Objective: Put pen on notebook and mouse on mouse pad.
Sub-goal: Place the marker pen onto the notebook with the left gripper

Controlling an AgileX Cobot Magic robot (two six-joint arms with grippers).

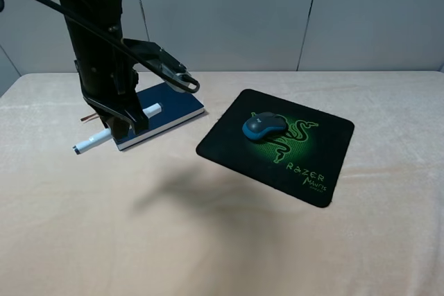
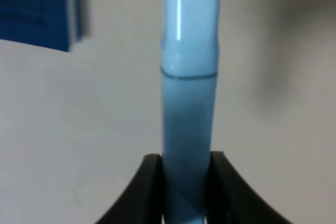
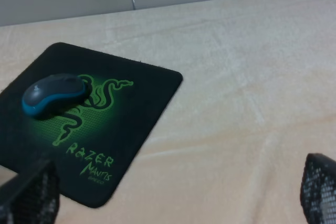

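**Pen held high beside the notebook, mouse already in place**

The pen is held between the two black fingers of the left gripper, whose jaws are narrow and press on the barrel from both sides. In the high view the pen lies slantwise. Its cap end is not yet over the notebook, and its dark-tipped end is also above the table. The pen does not touch the cover but hangs well higher than it. The left arm hides the middle of the pen.

The mouse sits on the mouse pad, near the green logo, so we judge this half of the task as done. The right gripper has its jaws wide apart and holds nothing. It looks toward the pad from well apart.

We see the main risk at the release. The whole pen is still in the air, off the notebook, so if the jaws let go here, the pen may fall onto the cloth. The barrel is also round and smooth and could roll off the flat cover. The fingers are well above the notebook, but once they come down to it, a careless retreat could push it. The right arm should keep away from the mouse.
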